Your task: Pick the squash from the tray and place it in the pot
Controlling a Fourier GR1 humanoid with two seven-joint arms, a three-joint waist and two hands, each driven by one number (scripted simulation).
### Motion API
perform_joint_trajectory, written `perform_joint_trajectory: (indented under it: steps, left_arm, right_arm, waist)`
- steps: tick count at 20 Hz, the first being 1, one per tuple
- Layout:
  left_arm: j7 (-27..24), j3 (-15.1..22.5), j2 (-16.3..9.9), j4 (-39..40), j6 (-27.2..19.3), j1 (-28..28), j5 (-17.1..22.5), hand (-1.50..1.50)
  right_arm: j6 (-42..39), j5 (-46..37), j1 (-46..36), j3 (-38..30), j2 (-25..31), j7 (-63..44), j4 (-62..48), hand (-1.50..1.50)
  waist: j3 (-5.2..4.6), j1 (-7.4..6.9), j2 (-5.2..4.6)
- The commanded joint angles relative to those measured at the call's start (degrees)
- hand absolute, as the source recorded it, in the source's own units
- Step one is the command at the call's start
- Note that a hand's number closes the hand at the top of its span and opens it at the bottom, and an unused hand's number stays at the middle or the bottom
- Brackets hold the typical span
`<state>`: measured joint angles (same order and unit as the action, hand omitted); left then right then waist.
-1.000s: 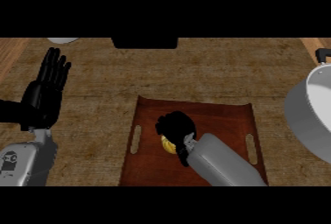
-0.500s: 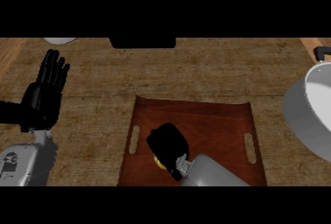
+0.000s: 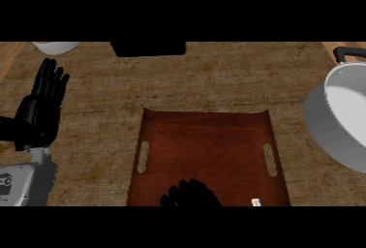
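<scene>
The brown wooden tray lies in the middle of the counter, and no squash shows on its visible surface. My right hand is at the view's lower edge, over the tray's near end, its fingers curled downward. The squash is hidden under that hand. The big grey pot stands at the right edge, well to the right of the tray, with its black handle at the far side. My left hand rests open at the left, fingers pointing up.
A white bowl is cut off at the top left. A black block sits at the top centre. Wooden counter surface stretches between the tray and these.
My right hand, curled on the yellow squash, has drawn back from the tray's middle to the lower edge. The squash no longer shows. The left hand has not moved.
</scene>
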<state>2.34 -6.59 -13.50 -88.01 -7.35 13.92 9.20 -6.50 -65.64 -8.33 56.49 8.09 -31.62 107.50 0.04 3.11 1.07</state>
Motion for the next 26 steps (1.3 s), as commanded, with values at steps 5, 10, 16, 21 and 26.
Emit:
perform_joint_trajectory:
  steps: [5, 10, 16, 21, 26]
  left_arm:
    - [1.1, -0.1, -0.2, -1.7, 0.5, -1.3, 0.5, 0.0]
    - [1.8, 1.3, 0.9, -1.9, -1.0, 0.3, -1.0, 0.0]
    - [2.5, -0.1, -0.3, -1.2, 0.3, 2.4, 0.2, 0.0]
    - [1.3, 1.0, 1.0, -1.7, 0.1, 1.6, -0.2, 0.0]
    - [1.6, 1.4, 1.1, -3.2, 0.3, -0.1, -0.3, 0.0]
  right_arm:
    - [7.6, -11.6, 9.8, -7.2, 11.8, -8.9, 26.3, 1.5]
    - [11.6, -14.9, 18.2, -14.7, 20.1, -9.3, 38.9, 1.5]
    - [12.2, 0.2, 22.3, -34.9, 25.4, -6.8, 43.5, 1.5]
    - [16.0, 8.1, 23.4, -44.8, 26.1, -2.3, 33.5, 1.5]
    - [20.9, 18.9, 22.9, -55.6, 28.4, 4.8, 24.0, 1.5]
  waist:
    - [0.07, -0.39, -0.17]
    - [0.11, -0.75, -0.56]
    - [0.11, -1.34, -1.07]
    - [0.22, -2.0, -1.33]
    - [0.3, -2.51, -1.09]
